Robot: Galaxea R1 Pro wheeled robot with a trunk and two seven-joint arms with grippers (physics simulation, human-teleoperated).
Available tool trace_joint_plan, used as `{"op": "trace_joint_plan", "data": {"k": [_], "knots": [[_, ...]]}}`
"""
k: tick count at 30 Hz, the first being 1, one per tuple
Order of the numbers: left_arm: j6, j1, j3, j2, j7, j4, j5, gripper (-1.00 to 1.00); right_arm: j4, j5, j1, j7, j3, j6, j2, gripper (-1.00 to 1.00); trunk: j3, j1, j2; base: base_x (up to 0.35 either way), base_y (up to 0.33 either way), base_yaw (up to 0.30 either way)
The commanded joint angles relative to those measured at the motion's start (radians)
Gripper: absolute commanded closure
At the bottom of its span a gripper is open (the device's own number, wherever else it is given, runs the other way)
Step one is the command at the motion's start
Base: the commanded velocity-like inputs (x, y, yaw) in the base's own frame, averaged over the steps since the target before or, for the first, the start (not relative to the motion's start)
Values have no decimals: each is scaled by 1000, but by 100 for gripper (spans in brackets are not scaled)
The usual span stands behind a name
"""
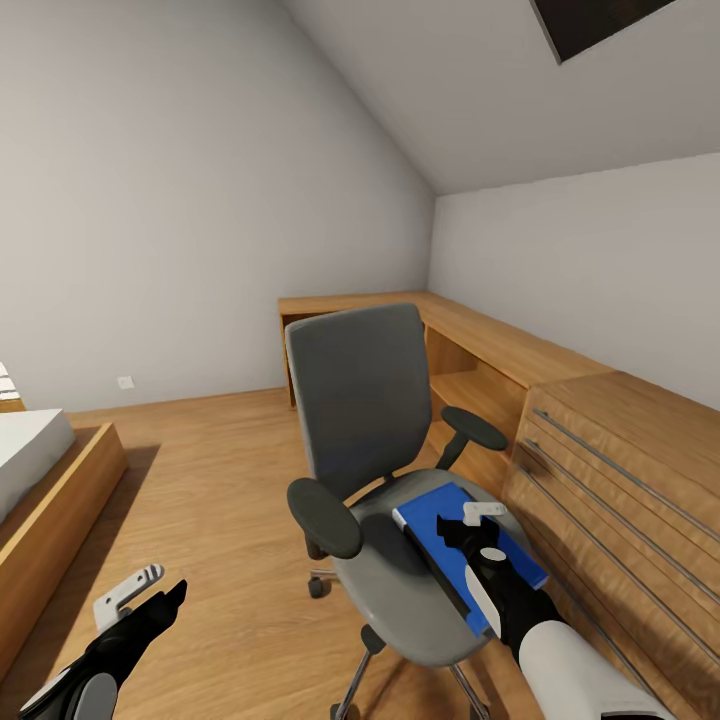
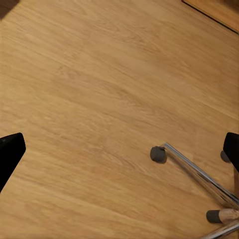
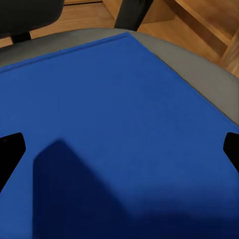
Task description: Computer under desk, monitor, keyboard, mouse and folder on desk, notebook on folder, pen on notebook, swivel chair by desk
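No brand, label or writing legible anywhere.

Far left: corner of a bed (image 1: 30,470), white mattress in a light wood frame. Floor (image 1: 220,480) of pale wood planks, fine grain, matte.

Left claw (image 1: 150,592) low over bare floor, well apart from the chair; black fingers, one with a white-grey part; spread wide, nothing between. Left wrist view: dark fingertips (image 2: 10,152) at both edges, plank floor (image 2: 99,99) beneath, chrome spokes and grey castors of the chair base (image 2: 199,174) near.

Centre: swivel chair (image 1: 365,400), grey upholstery, tall flat back, rounded black padded armrests, chrome star base on castors, facing the camera.

Folder (image 1: 430,510) flat on the chair seat: bright blue, smooth, rectangular, black edge along one long side, set askew. Right wrist view: plain blue surface (image 3: 114,124), grey seat rim (image 3: 199,64) beyond its corner.

Right claw (image 1: 480,530) directly above the folder, fingers spread; contact not discernible.

Right: light wood chest (image 1: 620,480) with long steel handles; wood shelving (image 1: 480,360) along the walls.
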Motion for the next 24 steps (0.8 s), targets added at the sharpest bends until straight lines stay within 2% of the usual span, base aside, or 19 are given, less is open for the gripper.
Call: {"op": "trace_joint_plan", "data": {"k": [1,7,16,24], "knots": [[4,-1,1,-1,7,-1,11,-100,0,3,0,-3,0,1,0,-100,-1,0,0,0,0,0],[3,-1,1,-1,7,-1,11,-100,0,3,0,-3,0,1,0,-100,-1,0,0,-32,0,0],[3,-1,1,-1,6,-1,11,-100,1,3,0,-4,0,6,0,-100,-1,0,0,-179,0,0],[2,-1,1,-1,6,-1,11,-100,1,3,-1,-3,0,13,0,-100,-1,0,0,-43,0,0]]}}
